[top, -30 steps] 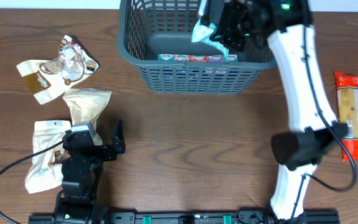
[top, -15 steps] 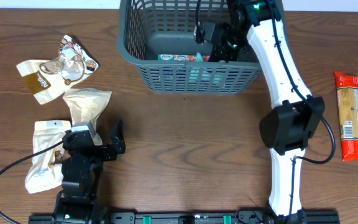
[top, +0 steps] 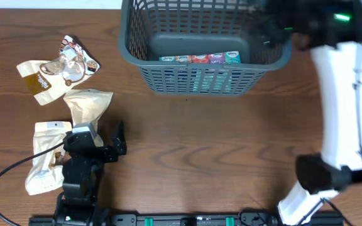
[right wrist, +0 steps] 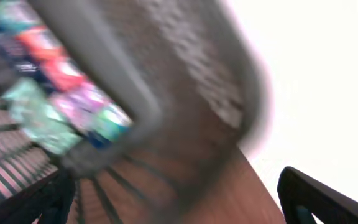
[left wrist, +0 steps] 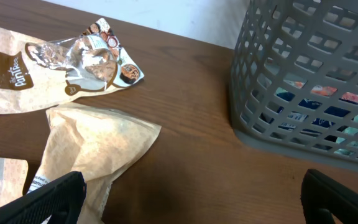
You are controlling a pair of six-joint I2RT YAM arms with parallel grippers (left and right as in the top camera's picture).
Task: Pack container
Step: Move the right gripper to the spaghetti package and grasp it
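Observation:
The container (top: 200,78), a dark grey slotted basket, stands at the back centre. A row of colourful snack packets (top: 200,58) lies inside along its near wall. My right gripper (top: 272,31) is a dark blur over the basket's right rim. In the right wrist view it (right wrist: 179,199) is open and empty, over the rim (right wrist: 104,68) with the packets (right wrist: 61,93) below. My left gripper (top: 115,147) rests near the front left, open and empty. In the left wrist view it (left wrist: 191,202) points at bare table, with a beige packet (left wrist: 92,143) beside its left finger.
Loose snack packets lie on the left: a brown-and-white one (top: 58,69), a beige one (top: 87,103) and a white one (top: 43,160) beside the left arm. The white right arm (top: 344,113) spans the table's right side and covers what lies under it.
My right gripper opened and dropped the teal packet into the basket, then swung out to the right over the rim. The left arm has not moved.

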